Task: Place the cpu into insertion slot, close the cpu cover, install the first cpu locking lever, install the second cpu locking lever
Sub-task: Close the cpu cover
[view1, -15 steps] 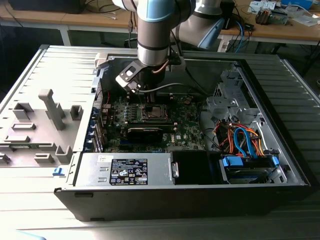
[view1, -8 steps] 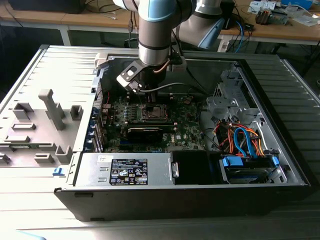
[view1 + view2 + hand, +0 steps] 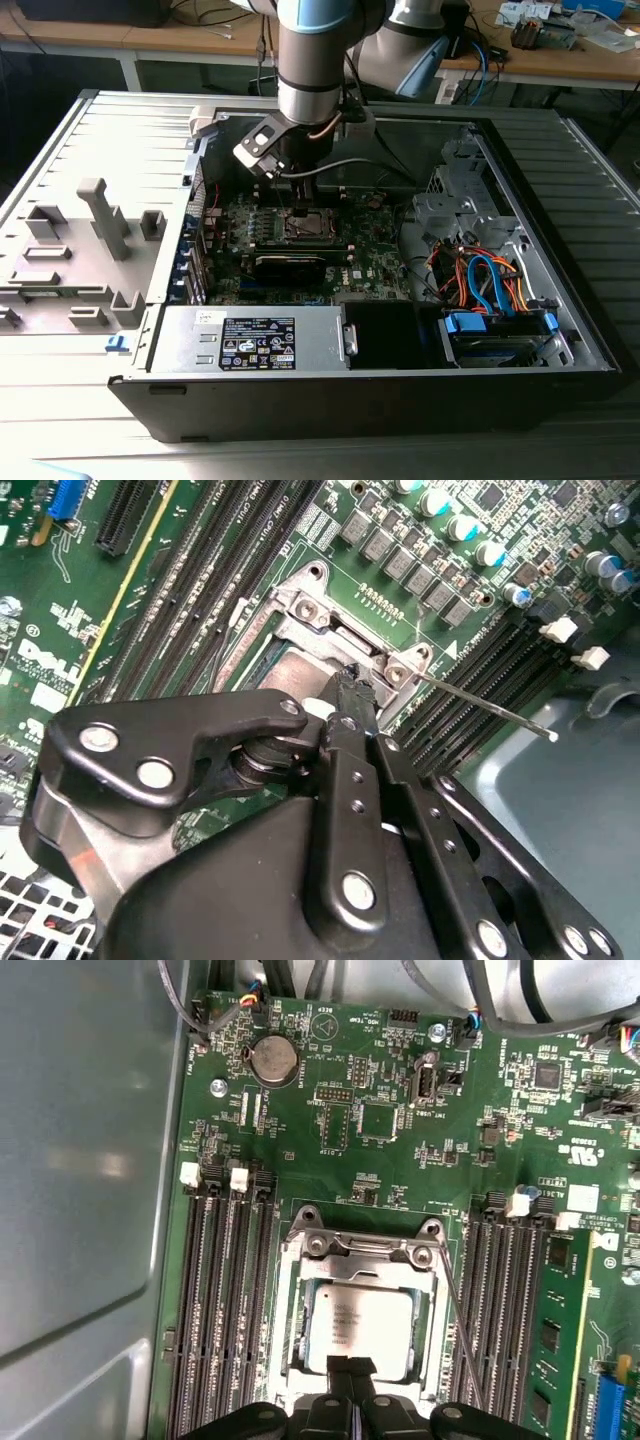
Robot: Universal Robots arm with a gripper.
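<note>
Insertion slot (image 3: pixel 298 1335) sits directly under the gripper (image 3: pixel 351 1365), with the cpu cover (image 3: pixel 352 1260) lowered over it and the cpu (image 3: pixel 362 1320) showing through its window. The clenched fingertips hold nothing and meet over the cpu's edge. A thin locking lever (image 3: pixel 455 1320) runs just beside.

My arm (image 3: pixel 318 60) upright, wrist straight down, my claw (image 3: pixel 350 1365) low, its fingertips (image 3: pixel 350 692) pinched together.

cpu (image 3: pixel 355 1325): silver, seated in insertion slot (image 3: pixel 312 1244) | cpu cover (image 3: pixel 292 1310): seemingly down
</note>
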